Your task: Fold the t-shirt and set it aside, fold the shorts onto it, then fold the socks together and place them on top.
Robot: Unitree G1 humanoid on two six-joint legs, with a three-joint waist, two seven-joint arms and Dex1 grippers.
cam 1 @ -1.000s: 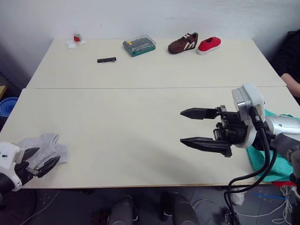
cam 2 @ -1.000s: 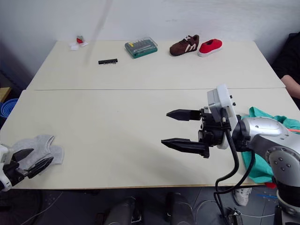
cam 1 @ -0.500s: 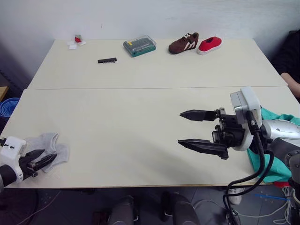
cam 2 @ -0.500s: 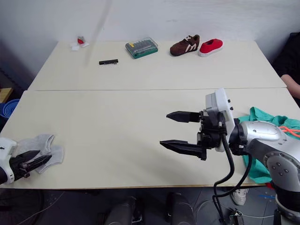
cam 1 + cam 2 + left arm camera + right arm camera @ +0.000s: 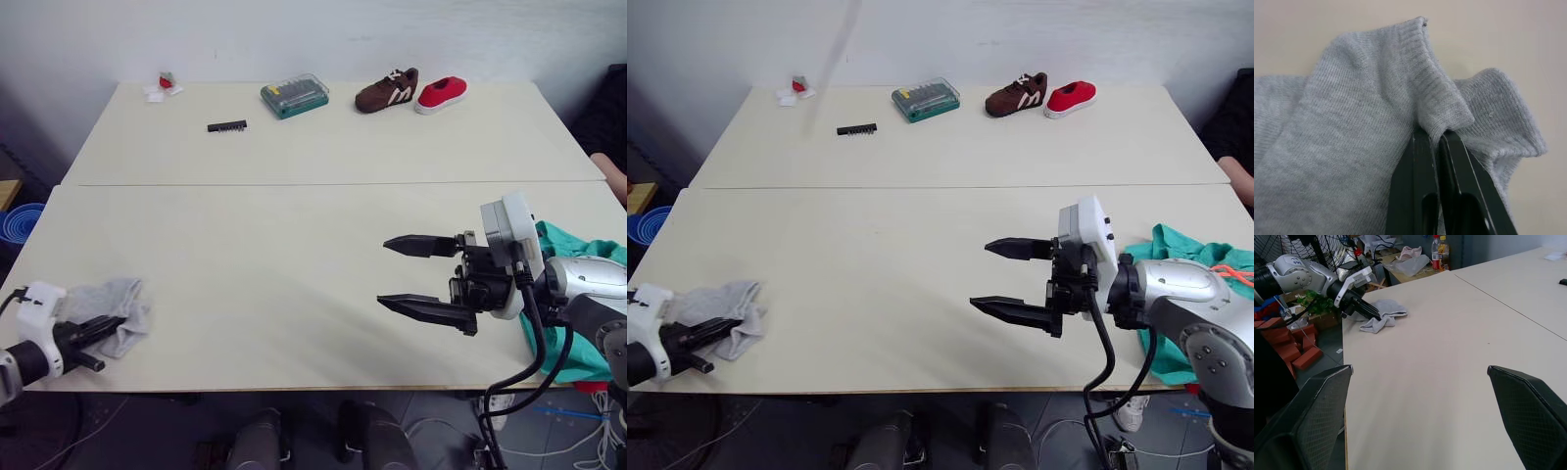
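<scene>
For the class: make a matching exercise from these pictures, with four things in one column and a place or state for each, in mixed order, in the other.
1. socks
2. shorts
3. right gripper
4. red shoe

A. open above the table
B. far edge of the table, beside a brown shoe
C. pinched by the left gripper
D. right edge of the table

Pairs: 1-C, 2-D, 3-A, 4-B

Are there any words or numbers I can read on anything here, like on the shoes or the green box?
No words or numbers can be read anywhere.
Brown shoe: white side marking, maybe a letter, too small to tell.
Green case: no readable label.
Red shoe: no writing visible.
Bottles in the right wrist view: labels too blurred to read.
Socks and shorts: plain, no text.
</scene>
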